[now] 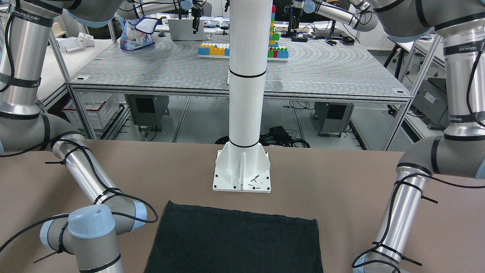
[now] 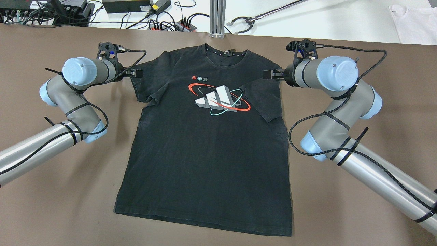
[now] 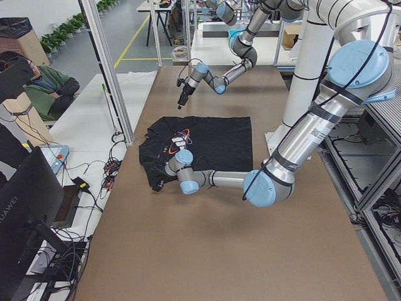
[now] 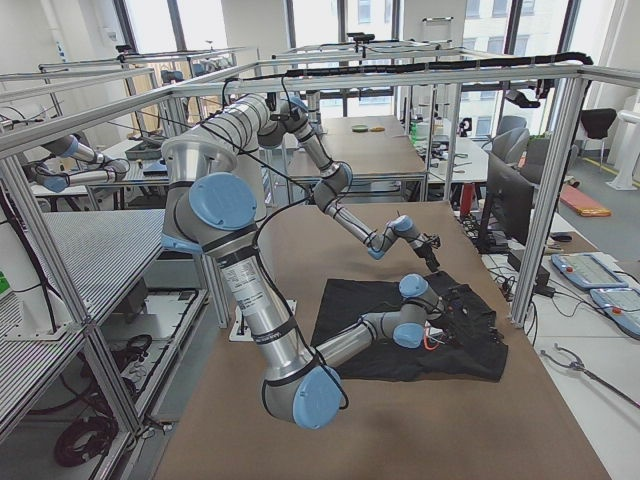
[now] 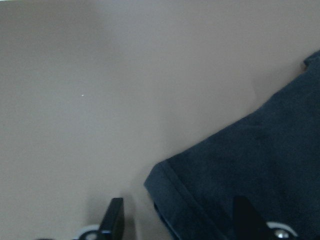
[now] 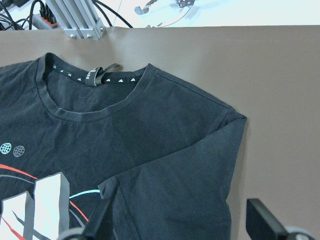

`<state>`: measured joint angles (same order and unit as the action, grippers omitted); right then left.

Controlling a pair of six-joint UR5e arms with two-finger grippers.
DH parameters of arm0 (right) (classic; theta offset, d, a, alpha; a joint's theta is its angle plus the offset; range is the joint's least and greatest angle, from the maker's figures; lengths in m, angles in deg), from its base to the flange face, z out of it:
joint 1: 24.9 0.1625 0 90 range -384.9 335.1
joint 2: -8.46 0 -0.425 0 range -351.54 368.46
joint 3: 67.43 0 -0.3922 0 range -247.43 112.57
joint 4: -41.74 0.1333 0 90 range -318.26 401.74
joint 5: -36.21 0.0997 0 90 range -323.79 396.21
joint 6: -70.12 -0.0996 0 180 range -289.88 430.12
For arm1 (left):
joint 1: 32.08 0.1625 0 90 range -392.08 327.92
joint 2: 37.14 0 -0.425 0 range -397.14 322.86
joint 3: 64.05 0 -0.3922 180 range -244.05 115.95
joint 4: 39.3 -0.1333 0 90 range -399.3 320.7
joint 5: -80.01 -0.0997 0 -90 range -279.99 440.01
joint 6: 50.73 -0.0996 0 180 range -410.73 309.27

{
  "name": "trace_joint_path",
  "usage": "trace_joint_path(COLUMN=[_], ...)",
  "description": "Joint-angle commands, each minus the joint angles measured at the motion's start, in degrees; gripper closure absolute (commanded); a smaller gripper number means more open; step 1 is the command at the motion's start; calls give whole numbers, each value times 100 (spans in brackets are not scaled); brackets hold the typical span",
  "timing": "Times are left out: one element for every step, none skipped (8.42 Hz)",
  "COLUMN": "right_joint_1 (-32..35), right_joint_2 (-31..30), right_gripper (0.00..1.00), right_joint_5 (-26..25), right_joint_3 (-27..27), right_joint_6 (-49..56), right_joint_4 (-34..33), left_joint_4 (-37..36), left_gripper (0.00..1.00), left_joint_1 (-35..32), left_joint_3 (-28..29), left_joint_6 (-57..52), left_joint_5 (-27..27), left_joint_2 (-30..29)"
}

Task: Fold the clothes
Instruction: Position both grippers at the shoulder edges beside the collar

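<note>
The clothes are one black T-shirt [image 2: 205,147] with a white, red and teal chest print, spread flat and face up on the brown table, collar at the far edge. My left gripper [image 2: 136,72] hovers open at the shirt's left sleeve; in the left wrist view the sleeve's hemmed corner [image 5: 260,165] lies between the two fingers of that gripper [image 5: 180,222]. My right gripper [image 2: 268,74] is open over the right shoulder, and the right wrist view shows the sleeve [image 6: 165,150] beneath this gripper [image 6: 182,225]. The shirt's bottom hem [image 1: 235,242] lies in front of the white pillar.
The white pillar's base [image 1: 241,172] is bolted to the table on the robot's side. Cables and power strips [image 2: 164,24], an aluminium post [image 2: 217,17] and a white cloth [image 2: 413,20] lie beyond the far edge. A person [image 3: 50,88] sits past the table.
</note>
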<state>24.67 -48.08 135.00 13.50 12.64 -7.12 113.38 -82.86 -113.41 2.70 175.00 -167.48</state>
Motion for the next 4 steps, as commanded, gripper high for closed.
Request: trace_joint_path(right_joint_1=[0, 0, 0, 0], right_joint_2=[-24, -42, -50, -50], right_gripper=[6, 6, 6, 6], right_joint_5=[0, 0, 0, 0], right_joint_3=[46, 81, 90, 81], right_joint_6=[-9, -9, -9, -9], right_joint_4=[-1, -1, -1, -1], left_joint_4=[-1, -1, -1, -1], left_gripper=[42, 59, 75, 99], left_joint_1=[15, 15, 15, 15], left_joint_3=[14, 14, 14, -4], left_joint_6=[1, 1, 1, 9], left_joint_5=[2, 2, 2, 2], left_joint_2=[9, 9, 9, 0])
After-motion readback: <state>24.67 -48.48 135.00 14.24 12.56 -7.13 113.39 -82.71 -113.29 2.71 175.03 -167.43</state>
